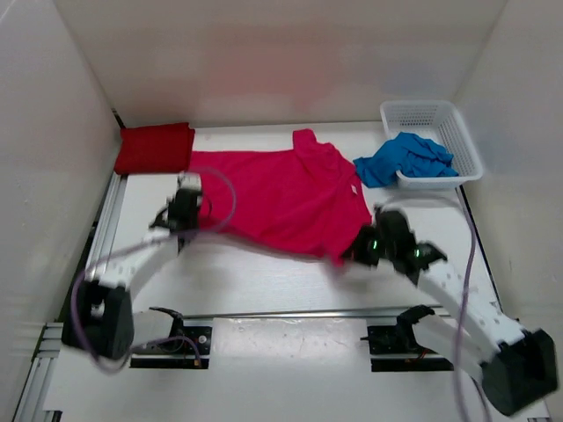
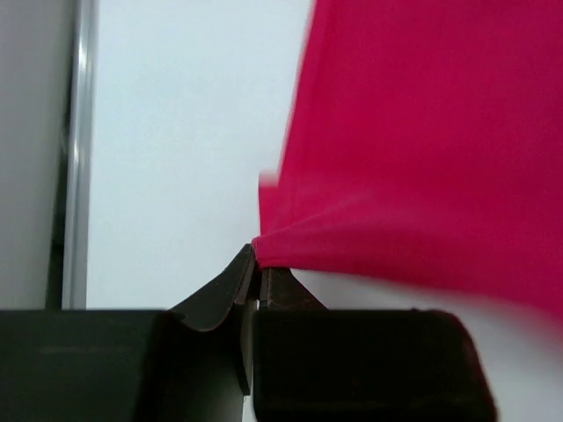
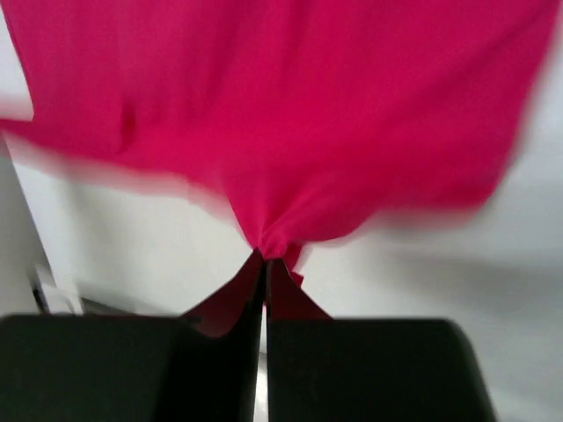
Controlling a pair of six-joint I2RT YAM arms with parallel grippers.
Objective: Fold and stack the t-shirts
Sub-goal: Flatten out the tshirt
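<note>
The pink t-shirt (image 1: pixel 281 198) lies spread out in the middle of the white table (image 1: pixel 264 286). Its neck points to the right. The near edge of the pink t-shirt is lifted a little off the table.

The left gripper (image 2: pixel 258 268) is at the near left corner of the pink t-shirt. Its two fingers are pressed tight together on that corner.

The right gripper (image 3: pixel 265 264) is at the near right corner of the pink t-shirt. Its fingers are squeezed together too, with a bunch of pink cloth between them.

The dark red t-shirt (image 1: pixel 154 148) sits folded just past the far left corner of the pink t-shirt.

The blue t-shirt (image 1: pixel 405 158) is to the far right of the pink t-shirt, crumpled. It hangs half out of a white basket (image 1: pixel 433 112), and one end rests on the table close to the pink t-shirt's neck.
</note>
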